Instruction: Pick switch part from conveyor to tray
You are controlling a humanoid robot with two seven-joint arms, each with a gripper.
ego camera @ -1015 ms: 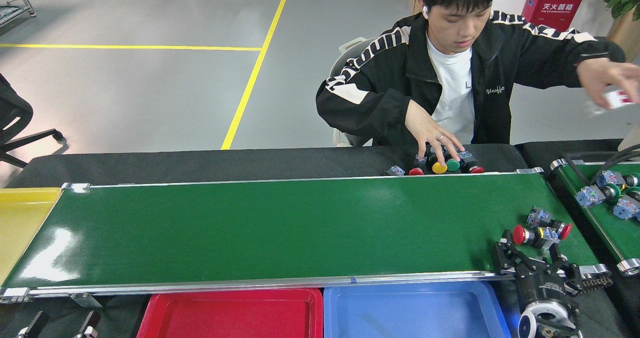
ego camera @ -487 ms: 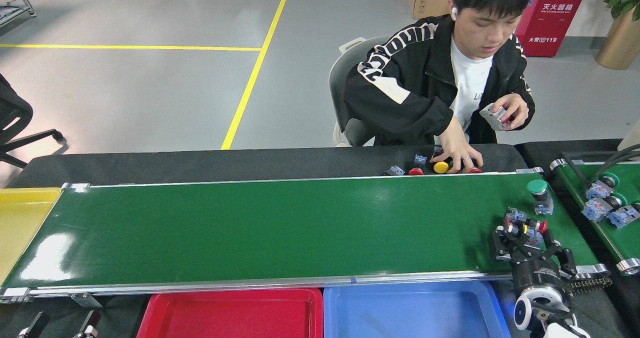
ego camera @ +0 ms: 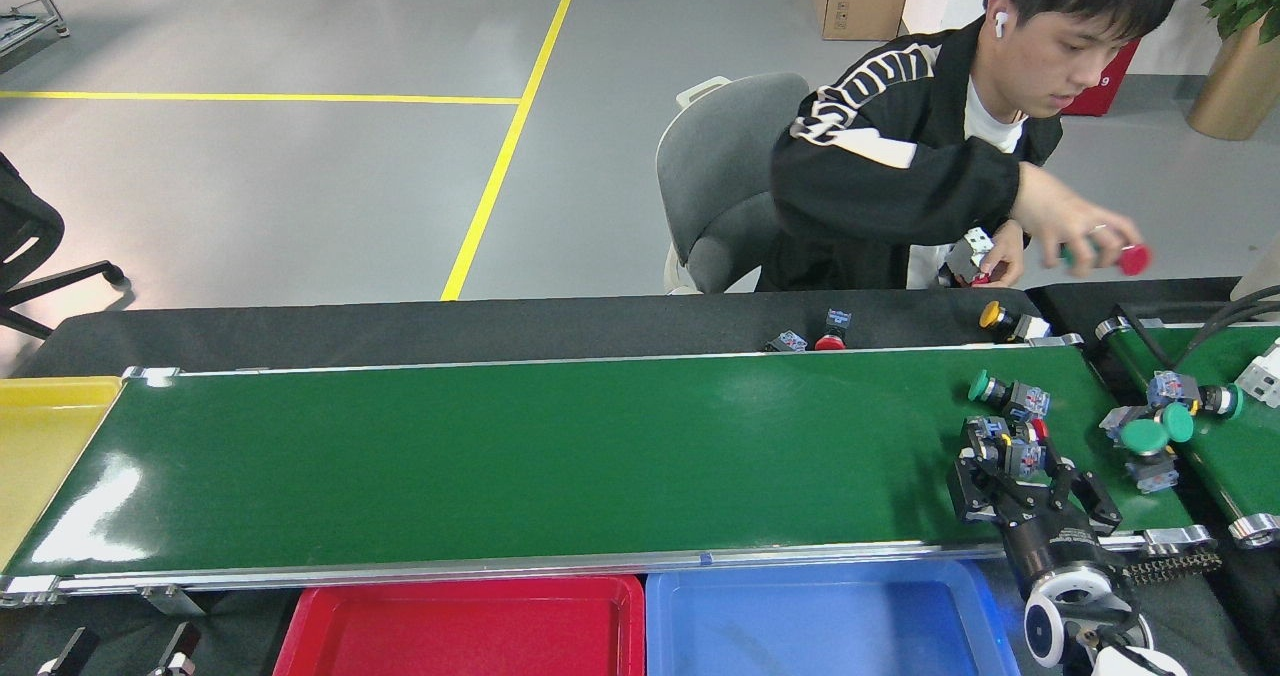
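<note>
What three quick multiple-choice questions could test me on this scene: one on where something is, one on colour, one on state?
1. Where does the right gripper sit?
A. over the conveyor's right end
B. over the red tray
C. beside the yellow tray

2. What colour is the tray nearest that gripper?
A. yellow
B. blue
C. white

3. What lies in the red tray?
A. three switches
B. nothing visible
C. a cable

Answers: 1 A, it sits at the right end of the conveyor, around a switch part; 2 B, blue; 3 B, its visible floor is bare.
</note>
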